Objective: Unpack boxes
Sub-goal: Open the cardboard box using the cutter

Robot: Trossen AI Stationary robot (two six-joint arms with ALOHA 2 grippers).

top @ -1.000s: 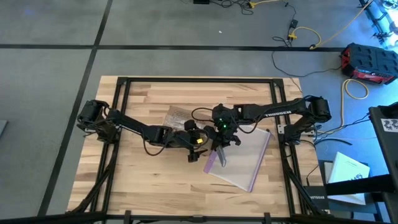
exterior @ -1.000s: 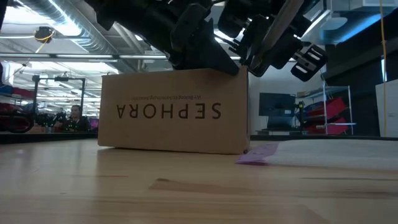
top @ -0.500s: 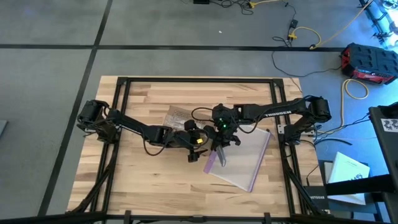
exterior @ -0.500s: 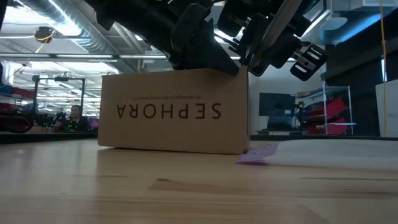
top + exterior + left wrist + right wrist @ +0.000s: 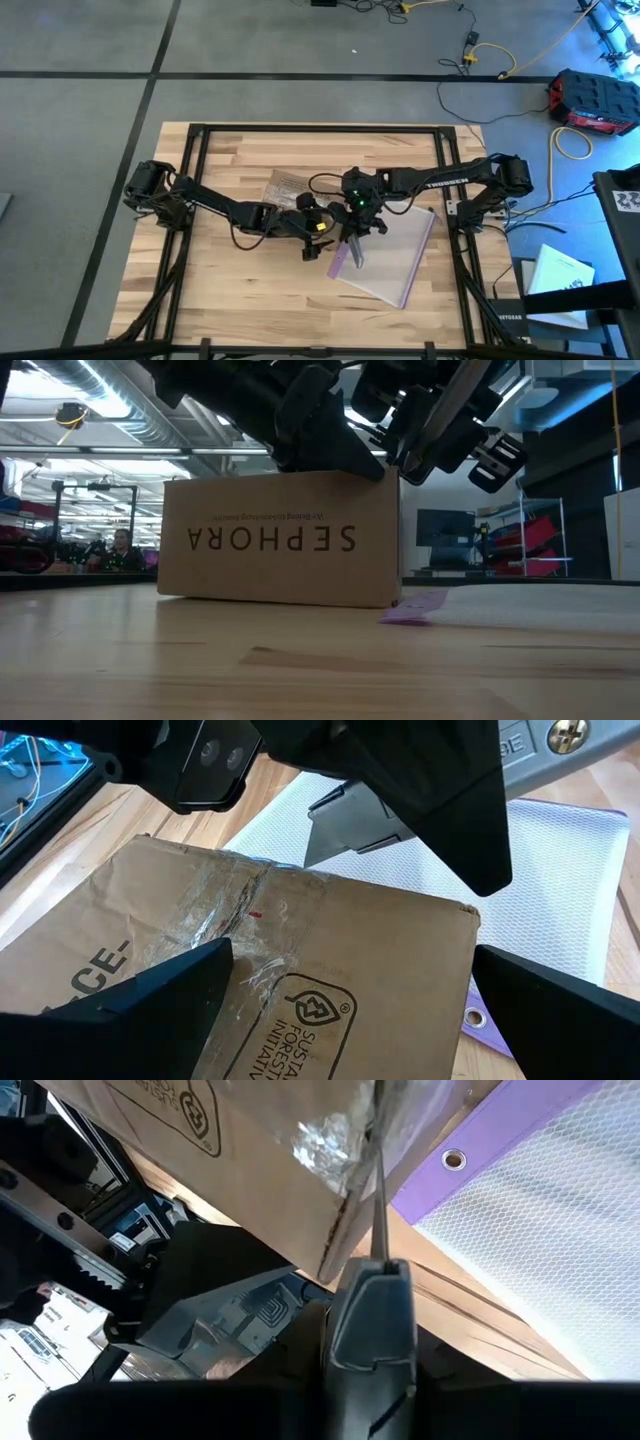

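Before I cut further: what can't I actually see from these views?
- High view: most of the box is hidden under both arms.
- Right wrist view: the blade tip of the knife tool is lost in the glare of the tape.
- Low view: the box top is hidden.
- Box contents: hidden, the flaps are closed.

Matt cardboard, glossy tape, pale wood

The box [image 5: 330, 970] is matt brown cardboard, creased, with crinkled shiny clear tape [image 5: 225, 925] along its seam. The table [image 5: 230, 290] is pale, smooth butcher-block wood. The bag [image 5: 395, 255] is clear plastic with a honeycomb texture and purple edge. The tool [image 5: 372, 1320] looks like smooth grey plastic with a thin metal blade.
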